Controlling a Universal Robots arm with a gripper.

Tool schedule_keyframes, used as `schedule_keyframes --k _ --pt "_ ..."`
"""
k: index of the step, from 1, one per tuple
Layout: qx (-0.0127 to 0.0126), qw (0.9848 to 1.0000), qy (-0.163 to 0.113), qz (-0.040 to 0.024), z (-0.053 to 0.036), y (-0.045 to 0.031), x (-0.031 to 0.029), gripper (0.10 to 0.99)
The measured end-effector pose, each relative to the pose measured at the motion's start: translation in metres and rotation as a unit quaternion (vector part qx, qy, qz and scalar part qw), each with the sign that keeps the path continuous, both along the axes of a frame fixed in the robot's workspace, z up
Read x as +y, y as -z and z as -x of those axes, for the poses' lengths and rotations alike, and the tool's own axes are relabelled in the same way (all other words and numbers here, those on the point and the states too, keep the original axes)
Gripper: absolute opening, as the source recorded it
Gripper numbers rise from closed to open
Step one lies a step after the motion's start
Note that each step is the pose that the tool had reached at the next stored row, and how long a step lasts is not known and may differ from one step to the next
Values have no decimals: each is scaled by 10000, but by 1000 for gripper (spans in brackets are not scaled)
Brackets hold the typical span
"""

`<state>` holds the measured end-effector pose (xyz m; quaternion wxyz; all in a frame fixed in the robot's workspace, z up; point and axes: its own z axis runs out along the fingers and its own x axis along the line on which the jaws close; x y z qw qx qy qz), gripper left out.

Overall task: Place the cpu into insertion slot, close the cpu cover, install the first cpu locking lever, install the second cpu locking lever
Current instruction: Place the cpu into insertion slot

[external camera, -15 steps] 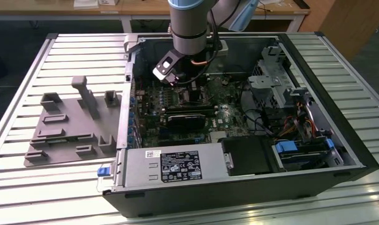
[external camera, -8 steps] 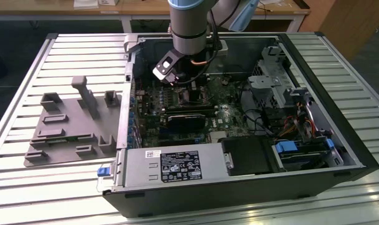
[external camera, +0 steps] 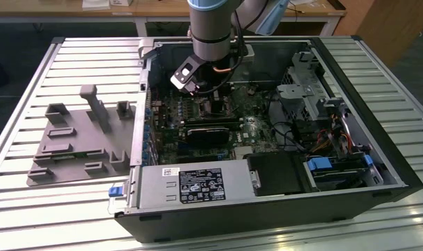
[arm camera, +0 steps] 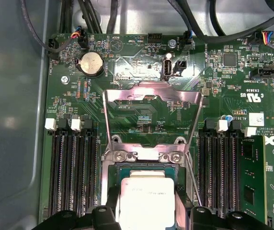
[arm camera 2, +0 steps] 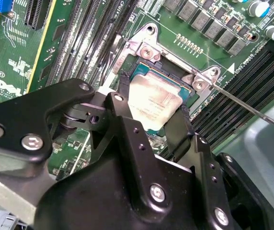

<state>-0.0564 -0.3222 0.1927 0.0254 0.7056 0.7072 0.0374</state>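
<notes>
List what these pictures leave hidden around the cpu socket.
- The insertion slot contacts: both wrist views, covered by the cpu held in the gripper.
- The cpu's near edge: first wrist view, cut off by the frame.
- The cpu and slot: exterior view, behind the arm.
- The locking lever end: second wrist view, runs off-frame.

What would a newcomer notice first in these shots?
The silvery cpu held in the black gripper, right at the insertion slot, in both wrist views. In the first wrist view the cpu cover stands flipped open at the slot's edge. In the exterior view, the arm reaches down into an open computer case.
</notes>
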Motion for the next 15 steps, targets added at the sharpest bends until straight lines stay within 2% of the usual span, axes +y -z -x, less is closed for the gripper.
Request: schedule_keyframes --k 5,6,15 --pt "0 10000 0 0 0 0 1 549" --pt "0 10000 0 0 0 0 1 612" --pt "0 10000 0 0 0 -25 2 612"
